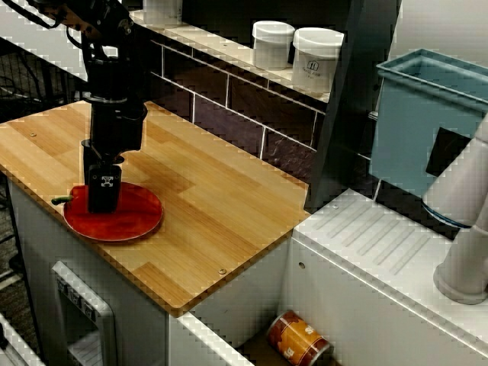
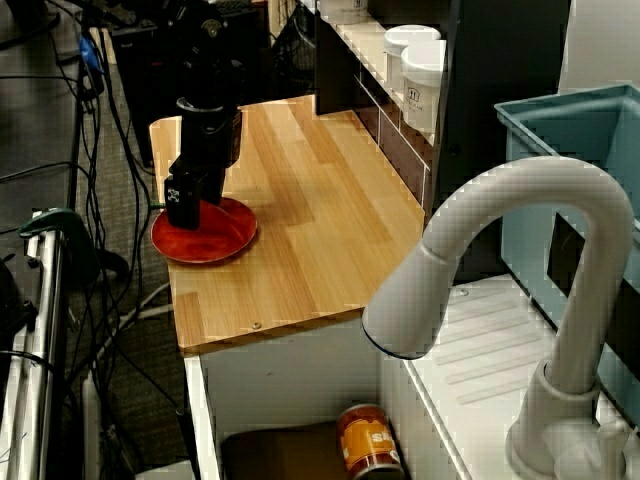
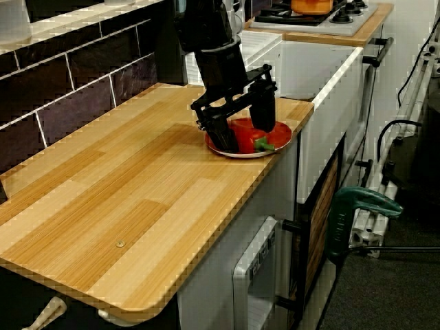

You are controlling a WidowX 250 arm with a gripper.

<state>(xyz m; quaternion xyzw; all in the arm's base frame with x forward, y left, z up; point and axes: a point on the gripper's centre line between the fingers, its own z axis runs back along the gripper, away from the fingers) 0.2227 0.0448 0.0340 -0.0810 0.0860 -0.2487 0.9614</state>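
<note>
Light wooden table (image 3: pixel 137 192) by dark tiled wall: we see the black robot hand (image 3: pixel 245 137) down over a round red plate (image 3: pixel 280 135), fingers spread astride a red bell pepper with green stem (image 3: pixel 254 143). The pepper lies on the plate, not yet gripped or lifted, we judge.

1. The plate (image 1: pixel 133 221) sits on the counter (image 1: pixel 221 191), near its outer edge.
2. The pepper (image 3: pixel 253 141) lies on the plate, with the gripper (image 3: pixel 242 130) astride it.
3. Jars (image 1: pixel 272 44) stand on the ledge (image 1: pixel 229 52) behind the counter.
</note>
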